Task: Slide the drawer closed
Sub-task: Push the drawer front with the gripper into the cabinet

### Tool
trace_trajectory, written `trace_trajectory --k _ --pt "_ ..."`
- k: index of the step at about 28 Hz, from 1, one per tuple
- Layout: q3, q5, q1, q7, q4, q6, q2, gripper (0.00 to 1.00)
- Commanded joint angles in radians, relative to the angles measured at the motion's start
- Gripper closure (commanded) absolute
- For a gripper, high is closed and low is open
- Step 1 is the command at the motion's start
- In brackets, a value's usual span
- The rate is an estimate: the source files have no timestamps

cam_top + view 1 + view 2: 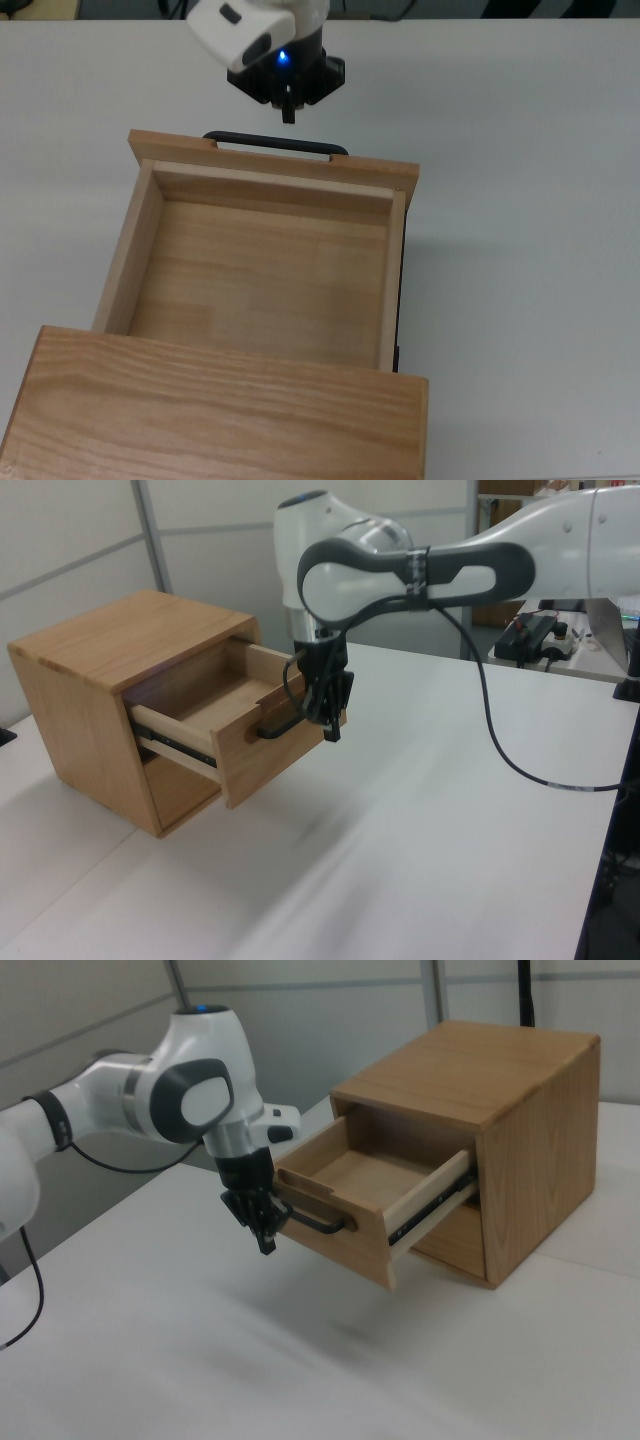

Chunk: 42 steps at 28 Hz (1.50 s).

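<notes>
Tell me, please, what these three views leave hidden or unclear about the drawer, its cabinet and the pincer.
- Top view: the cabinet is cut off by the bottom edge, and its top slab covers the rear of the drawer.
- Left view: the pincer covers one end of the handle, so contact cannot be judged.
- Right view: the lower compartment sits behind the drawer front, its contents unseen.
- All views: the drawer's far slide rail is hidden by the drawer itself.

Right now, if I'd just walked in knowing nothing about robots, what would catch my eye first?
Probably the wooden cabinet on the white table, its empty drawer pulled far out. Next, the big white robot arm reaching in from the left view's right, its black gripper shut and poised right in front of the drawer's black handle.
</notes>
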Motion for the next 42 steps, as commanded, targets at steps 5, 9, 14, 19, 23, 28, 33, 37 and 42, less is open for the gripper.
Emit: trace_trajectory --k 5,9,14,19,23,28,33,37,42 --pt "-0.009 0.016 0.0 0.009 0.003 0.099 0.067 1.0" --pt "-0.018 0.016 -0.005 0.015 0.006 0.117 0.09 1.0" --pt "-0.03 0.013 -0.009 0.05 0.04 0.2 0.117 1.0" --pt "-0.042 0.008 -0.018 0.09 0.098 0.26 0.174 1.0" --pt "-0.047 0.007 -0.02 0.091 0.118 0.305 0.208 1.0" --pt "-0.045 0.008 -0.023 0.093 0.118 0.424 0.246 1.0" --pt "-0.045 0.008 -0.023 0.133 0.118 0.53 0.251 1.0" --pt "-0.045 0.008 -0.023 0.134 0.135 0.568 0.248 1.0" --pt "-0.05 0.01 -0.028 0.125 0.165 0.578 0.242 1.0"
